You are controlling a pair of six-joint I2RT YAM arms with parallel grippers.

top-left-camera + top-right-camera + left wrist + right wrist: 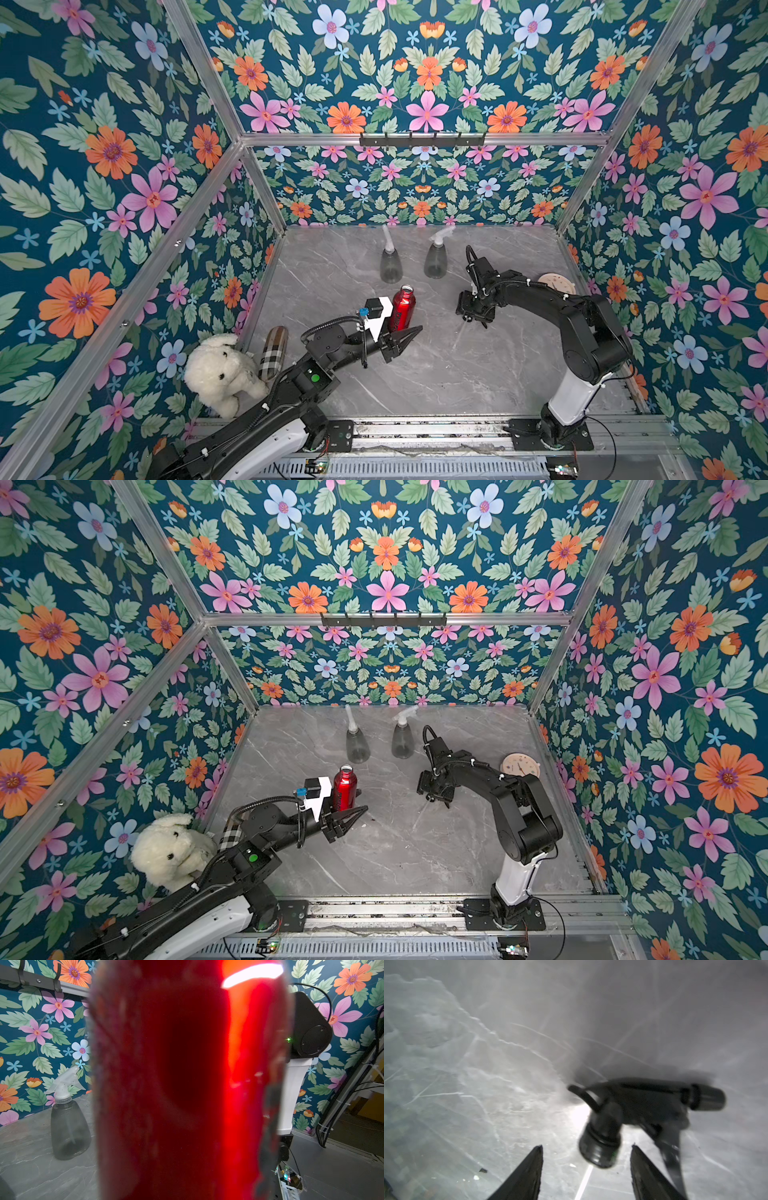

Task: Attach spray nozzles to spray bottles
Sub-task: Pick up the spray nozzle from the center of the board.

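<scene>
Black nozzle (633, 1105) | right gripper (586, 1146) apart, angled down over it | left gripper (415, 331) together beside red bottle (402, 307)

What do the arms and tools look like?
Left arm and right arm: matte black joints, one white link near each base, black ribbed cable looped along the outside. Left arm has a green light and a white wrist bracket with a blue plug. Left tool and right tool: black tapered fingers.
</scene>
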